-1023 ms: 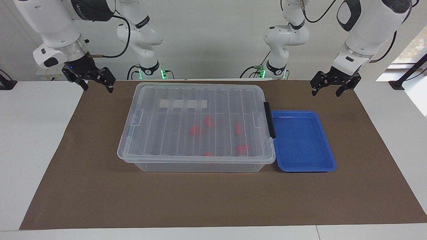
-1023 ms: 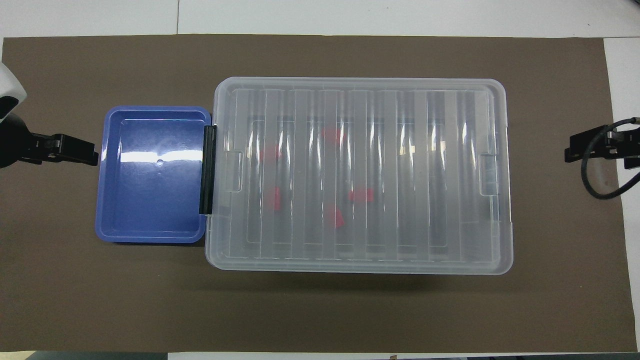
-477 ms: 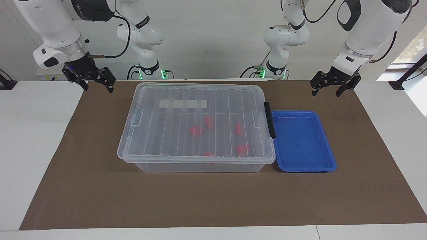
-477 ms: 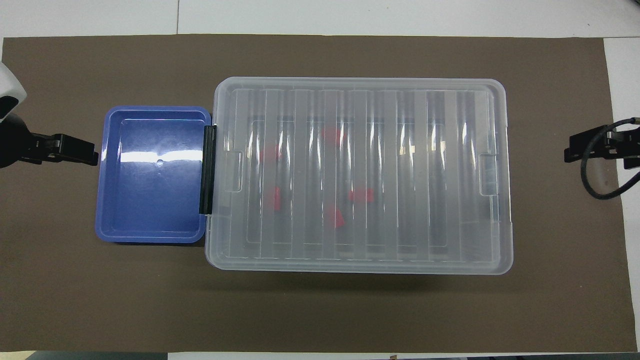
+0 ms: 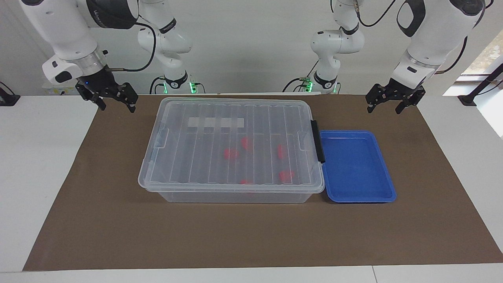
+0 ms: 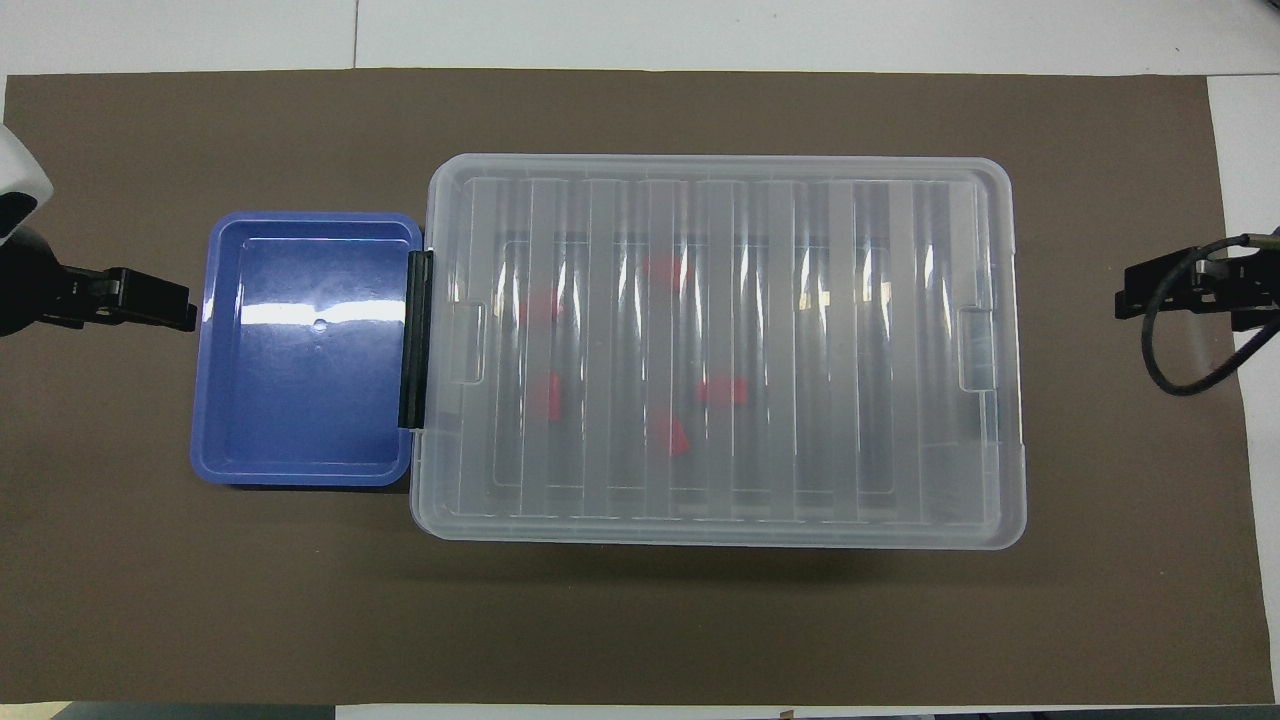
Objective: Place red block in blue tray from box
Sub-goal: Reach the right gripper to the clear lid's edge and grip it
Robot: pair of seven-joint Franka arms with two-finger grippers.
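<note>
The box [image 5: 232, 151] is lidded, red blocks [image 5: 230, 153] inside, the blue tray [image 5: 355, 167] touching its latch end. Left tool [image 5: 389, 104] and right tool [image 5: 114, 101] hang empty, fingers apart. Release the latch [image 5: 318, 141] squarely before lifting the lid.

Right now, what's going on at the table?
Nothing is being handled. The box sits lidded with the red blocks inside. The blue tray lies empty beside it, at the left arm's end. Left gripper and right gripper both hang open above the brown mat.
</note>
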